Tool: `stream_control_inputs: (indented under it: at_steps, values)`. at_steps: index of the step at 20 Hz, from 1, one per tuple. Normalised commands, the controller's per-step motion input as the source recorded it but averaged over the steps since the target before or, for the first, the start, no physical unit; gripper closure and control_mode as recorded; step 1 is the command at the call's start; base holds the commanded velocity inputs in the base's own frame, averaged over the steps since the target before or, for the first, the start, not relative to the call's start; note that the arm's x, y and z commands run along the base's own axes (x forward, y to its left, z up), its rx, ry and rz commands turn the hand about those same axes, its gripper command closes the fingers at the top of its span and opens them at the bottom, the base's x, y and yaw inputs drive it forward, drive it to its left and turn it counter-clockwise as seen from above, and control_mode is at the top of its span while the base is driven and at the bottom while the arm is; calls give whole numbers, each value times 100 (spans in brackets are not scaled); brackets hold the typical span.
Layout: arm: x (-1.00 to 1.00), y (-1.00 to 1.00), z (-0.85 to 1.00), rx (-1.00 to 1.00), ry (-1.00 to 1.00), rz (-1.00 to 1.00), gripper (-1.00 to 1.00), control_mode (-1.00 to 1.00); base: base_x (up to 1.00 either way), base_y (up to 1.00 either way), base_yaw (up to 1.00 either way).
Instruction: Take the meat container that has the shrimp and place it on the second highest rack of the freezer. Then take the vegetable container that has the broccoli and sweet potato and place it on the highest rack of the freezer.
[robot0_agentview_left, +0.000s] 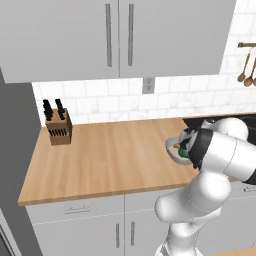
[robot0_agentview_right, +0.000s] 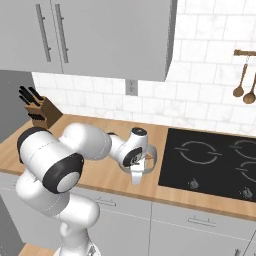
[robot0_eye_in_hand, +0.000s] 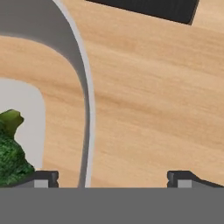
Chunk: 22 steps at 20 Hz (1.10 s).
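The vegetable container (robot0_eye_in_hand: 84, 100) is a grey round-cornered tray on the wooden counter, just left of the cooktop. Broccoli (robot0_eye_in_hand: 11, 153) lies on its pale floor, and it shows as a green bit (robot0_agentview_left: 184, 151) next to a small brown-orange piece, likely the sweet potato (robot0_agentview_left: 176, 146). My gripper (robot0_eye_in_hand: 113, 179) points down at the counter and is open. The tray's near wall stands between the jaws, close to the left fingertip (robot0_eye_in_hand: 43, 178). From the right side the gripper (robot0_agentview_right: 137, 174) hangs over the tray's rim (robot0_agentview_right: 153, 155). The meat container, shrimp and freezer are out of view.
A black cooktop (robot0_agentview_right: 215, 160) lies right of the tray. A knife block (robot0_agentview_left: 58, 127) stands at the counter's far left by the tiled wall. Grey wall cabinets (robot0_agentview_left: 115, 35) hang above. Wooden spoons (robot0_agentview_right: 242, 90) hang at the right. A tall dark grey panel (robot0_agentview_left: 15, 150) borders the counter's left end.
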Motion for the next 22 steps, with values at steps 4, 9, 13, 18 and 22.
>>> stream_control_inputs:
  at_steps: [4, 9, 13, 18, 22]
  values:
    - [14, 0, 0, 0, 0, -3, 100, -100, 0, 0, 0]
    - [0, 0, 0, 0, 0, 0, 100, -100, 0, 0, 0]
    - [0, 0, 0, 0, 0, 0, 100, -100, 0, 0, 0]
    - [-9, 0, 50, 0, 0, -3, 100, -100, 0, 0, 0]
    - [-67, 9, 86, 0, -5, -5, 100, -100, 0, 0, 0]
